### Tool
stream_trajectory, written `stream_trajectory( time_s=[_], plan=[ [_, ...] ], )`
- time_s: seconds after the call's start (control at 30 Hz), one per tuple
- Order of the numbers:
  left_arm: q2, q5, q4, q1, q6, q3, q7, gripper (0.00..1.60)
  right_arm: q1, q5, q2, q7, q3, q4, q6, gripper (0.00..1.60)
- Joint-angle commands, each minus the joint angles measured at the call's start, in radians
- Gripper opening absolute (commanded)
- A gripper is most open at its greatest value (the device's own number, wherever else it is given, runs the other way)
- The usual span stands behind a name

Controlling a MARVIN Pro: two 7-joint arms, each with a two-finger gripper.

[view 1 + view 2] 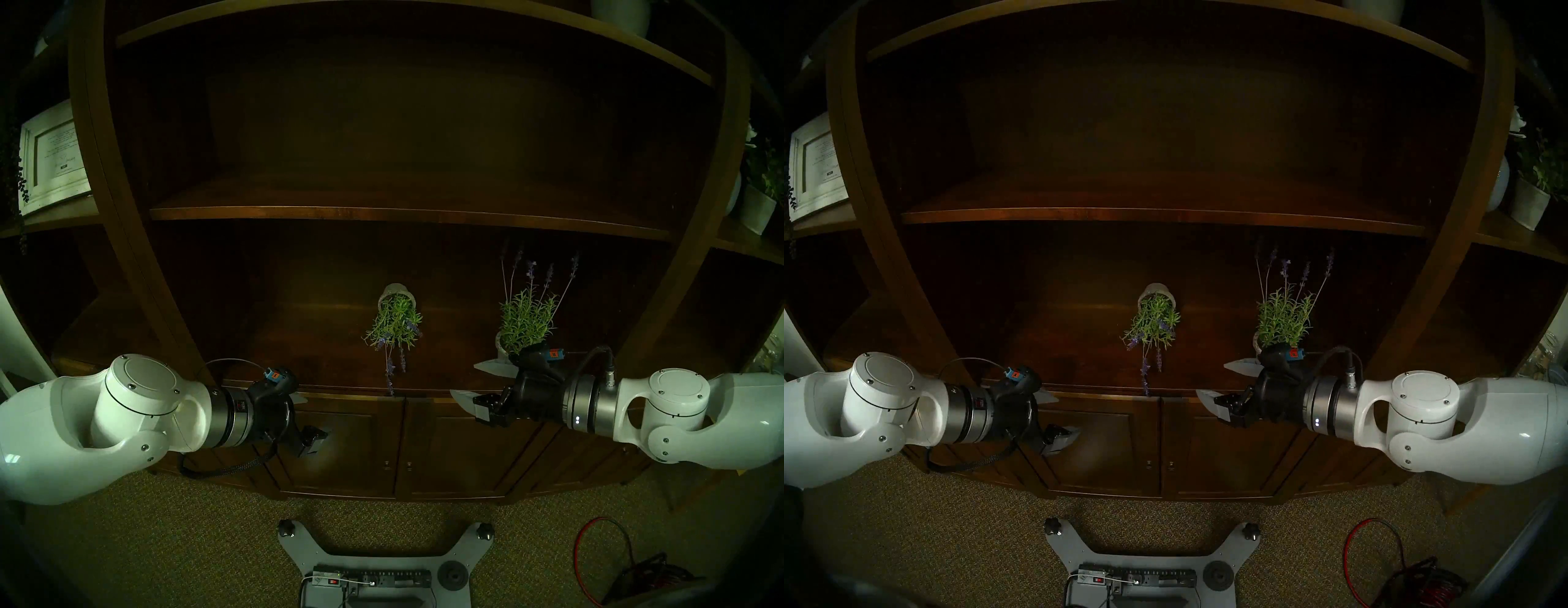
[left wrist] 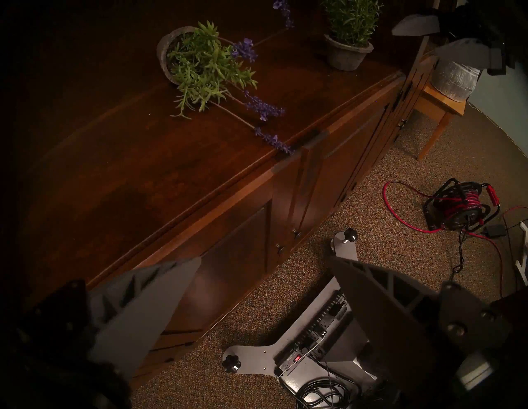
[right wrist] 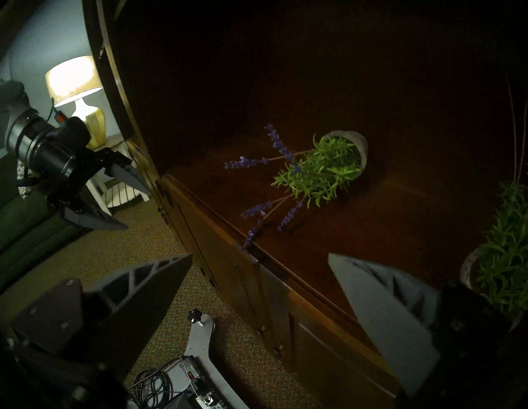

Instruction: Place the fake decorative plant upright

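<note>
The left claw [image 1: 307, 418] and the right claw [image 1: 475, 388] are held wide apart, with nothing in them. Between them, the small green fake plant with purple flowers [image 1: 396, 325] is seen lying tipped over on the dark wooden shelf [image 1: 297, 339].

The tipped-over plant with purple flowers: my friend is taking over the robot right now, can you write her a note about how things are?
Left gripper: jaws open, empty, in front of the cabinet.
Right gripper: jaws open, empty, near the upright plant.
Tipped grey pot of green fake lavender: on its side mid-counter on the dark wooden cabinet, purple flower tips reaching the front edge.
Second grey potted lavender: standing upright at the right.
Done: nothing held yet.
Left: grasp the tipped pot, stand it upright, let go.
</note>
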Motion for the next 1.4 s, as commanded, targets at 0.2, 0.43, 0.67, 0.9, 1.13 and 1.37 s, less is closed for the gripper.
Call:
stream_trajectory(
  time_s=[0.2, 0.43, 0.67, 0.9, 1.13, 1.37],
  plan=[
    [0.001, 0.0, -0.011, -0.023, -0.007, -0.024, 0.002, 1.6, -0.011, -0.147, 0.004, 0.027, -0.018, 0.014, -0.206, 1.6],
    [0.002, -0.001, -0.011, -0.022, -0.007, -0.026, 0.002, 1.6, -0.055, -0.176, 0.004, -0.114, -0.041, -0.019, -0.303, 1.6],
    [0.002, -0.001, -0.011, -0.021, -0.007, -0.026, 0.002, 1.6, -0.075, -0.161, 0.005, -0.226, -0.028, -0.043, -0.228, 1.6],
    [0.002, -0.002, -0.011, -0.02, -0.007, -0.028, 0.002, 1.6, -0.107, -0.184, 0.005, -0.383, -0.012, -0.085, -0.194, 1.6],
    [0.002, -0.002, -0.012, -0.019, -0.007, -0.029, 0.002, 1.6, -0.137, -0.217, 0.005, -0.429, -0.001, -0.089, -0.217, 1.6],
    [0.002, -0.002, -0.012, -0.018, -0.007, -0.03, 0.002, 1.6, -0.167, -0.231, 0.005, -0.433, 0.02, -0.088, -0.219, 1.6]
  ],
)
